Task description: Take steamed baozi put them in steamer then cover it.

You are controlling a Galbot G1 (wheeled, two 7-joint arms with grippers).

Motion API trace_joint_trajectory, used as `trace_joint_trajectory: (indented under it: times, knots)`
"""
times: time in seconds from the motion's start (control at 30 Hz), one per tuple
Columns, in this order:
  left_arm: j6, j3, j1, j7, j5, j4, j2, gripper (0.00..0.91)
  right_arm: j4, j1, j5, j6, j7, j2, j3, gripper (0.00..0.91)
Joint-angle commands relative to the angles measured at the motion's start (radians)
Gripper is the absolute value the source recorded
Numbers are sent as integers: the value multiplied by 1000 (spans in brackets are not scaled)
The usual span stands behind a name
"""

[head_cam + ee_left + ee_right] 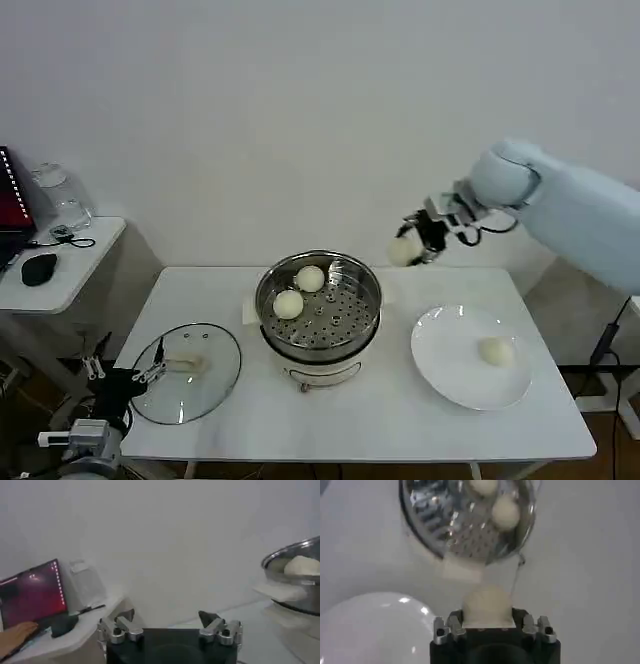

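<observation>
In your head view the right gripper [412, 247] hangs in the air right of centre, above the far edge of the white table [380, 420], with its fingers clamped on one steamed baozi [404, 251]. Your right wrist view shows that same bun [487, 604] squeezed between the two jaws, low in the middle of the frame, with the steamer [470, 520] at the top of the frame and the white plate [370, 627] at the lower left. In the head view the steamer [318, 310] stands at the centre of the table, uncovered, and two baozi lie on its perforated tray toward the upper left of the pot: one [310, 278] near the back rim, the other [288, 304] just beside it, nearer you. A fourth bun [495, 350] sits on the plate [445, 370] at the lower right of the frame, well apart from the pot. The cover [186, 372] lies flat on the table at the lower left, beside the steamer, its pale handle facing up. Your left gripper [125, 385] sits low at the bottom-left corner of the frame, by the near-left rim of the cover; in the left wrist view its fingers [170, 625] stand apart with nothing between them, though whether a fingertip touches the lid rim is hard to judge from here.
</observation>
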Motion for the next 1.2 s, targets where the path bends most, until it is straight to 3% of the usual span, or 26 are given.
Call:
trace_joint_trajectory:
  times: [0.03,0.27,0.43,0.8,1.13,1.2]
  knots:
    - [1,-13,3,0,-1,-5,-3,907,-9,46,37,16,6,227,-70,665]
    - [0,-39,14,0,-7,-19,-14,907,-45,-48,9,47,21,341,-142,665]
    - [-1,-50,16,0,-12,-20,-21,907,-51,-71,-21,92,12,377,-171,665]
    - [-3,-51,15,0,-13,-16,-34,907,-67,-106,-120,184,6,399,-203,665]
    - [-5,-49,12,1,-16,-5,-36,907,-50,-104,-127,204,-9,362,-219,665]
    - [-5,-47,9,1,-15,-6,-36,907,-49,-105,-129,207,-10,359,-219,715]
